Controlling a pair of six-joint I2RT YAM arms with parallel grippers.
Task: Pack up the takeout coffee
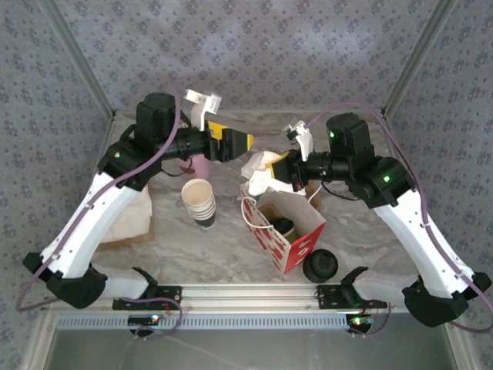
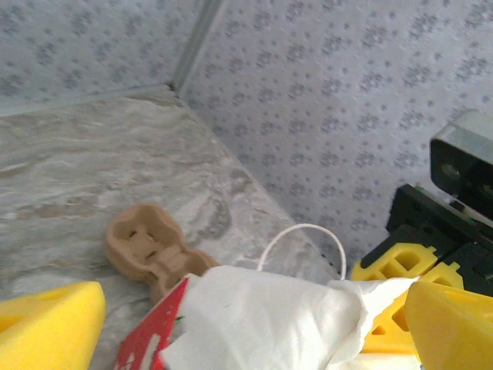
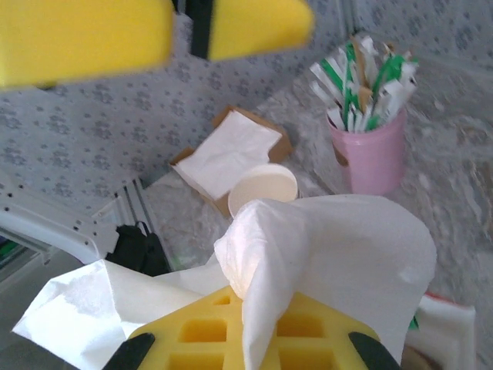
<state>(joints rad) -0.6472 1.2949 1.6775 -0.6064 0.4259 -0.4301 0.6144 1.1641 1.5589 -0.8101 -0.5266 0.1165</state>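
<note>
Left pincer: the left gripper (image 2: 246,331) stands wide, its yellow fingers (image 2: 46,324) clear of the crumpled white paper napkin (image 2: 269,312), gripping nothing
Right pincer: the right gripper (image 3: 254,339) is closed on that napkin, holding it just above the open red-and-white paper bag with white cord handles (image 1: 296,245)
Coffee: the small dark paper cup with a round black lid (image 1: 283,227) sits inside the bag, apparently upright, so it looks already packed
Risk, napkin: one thin pinch carries the loose sheet; it may tear, slip out, or drape over the bag's rim instead of dropping in
Risk, bag: the bag is light; a finger or the napkin catching a handle could drag or tip it, and the coffee with it
Risk, arms: both grippers hang close together by the bag's mouth; a careless move could knock them together
Risk, neighbours: the stack of lidless white paper cups (image 1: 200,202) and the squat pile of black plastic lids (image 1: 320,266) stand near the bag; a wide swing could topple them
</note>
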